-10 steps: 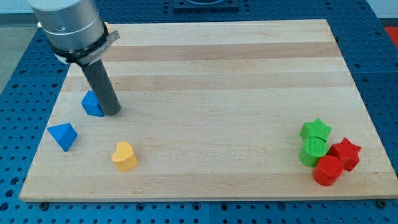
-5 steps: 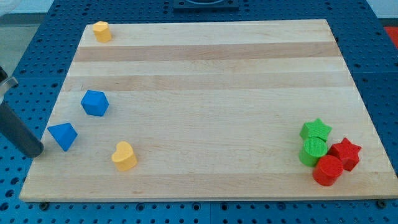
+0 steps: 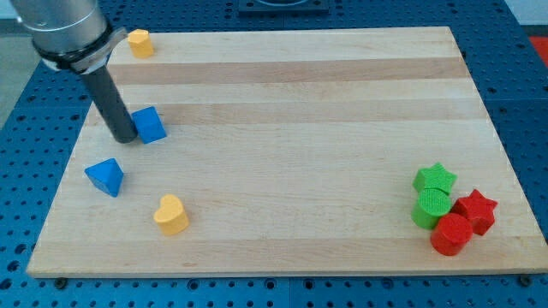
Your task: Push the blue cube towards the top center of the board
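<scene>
A pale wooden board (image 3: 291,154) with lengthwise grain bands lies on a blue perforated bench (image 3: 21,128) that shows on every side of it.

Nearest, along the view's bottom, a yellow heart-shaped block (image 3: 171,215) sits at the left, and a tight cluster sits at the right: a red cylinder-like block (image 3: 450,234), a red star (image 3: 476,211), a green cylinder (image 3: 431,206) and a green star (image 3: 435,179), each touching its neighbours.

Further up on the left lies a blue triangular block (image 3: 105,176), apart from the rest. Above it is the blue cube (image 3: 151,125), in the left part of the board at mid height. My tip (image 3: 123,138) rests against the cube's left side. The arm has no jawed end effector, only the dark rod.

Farthest, a small yellow block (image 3: 139,42) stands at the top left corner; its shape is hard to make out. The arm's grey body (image 3: 62,30) is cut off by the frame's top edge.
</scene>
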Robot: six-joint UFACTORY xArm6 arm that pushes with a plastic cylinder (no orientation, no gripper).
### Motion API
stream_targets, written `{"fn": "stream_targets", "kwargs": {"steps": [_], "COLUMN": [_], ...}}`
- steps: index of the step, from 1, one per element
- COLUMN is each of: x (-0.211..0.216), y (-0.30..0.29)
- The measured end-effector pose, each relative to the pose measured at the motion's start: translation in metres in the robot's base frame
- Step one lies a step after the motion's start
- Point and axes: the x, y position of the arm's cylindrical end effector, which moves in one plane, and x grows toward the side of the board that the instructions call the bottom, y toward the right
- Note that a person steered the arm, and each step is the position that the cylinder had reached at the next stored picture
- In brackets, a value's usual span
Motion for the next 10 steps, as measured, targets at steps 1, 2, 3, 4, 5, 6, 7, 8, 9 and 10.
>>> {"fn": "stream_targets", "kwargs": {"steps": [1, 2, 3, 4, 5, 6, 7, 8, 9, 10], "x": [-0.001, -0.028, -0.065, -0.098, -0.128, -0.150, -0.153, -0.127, -0.102, -0.099], "y": [0.039, 0.069, 0.070, 0.076, 0.078, 0.078, 0.092, 0.098, 0.104, 0.117]}}
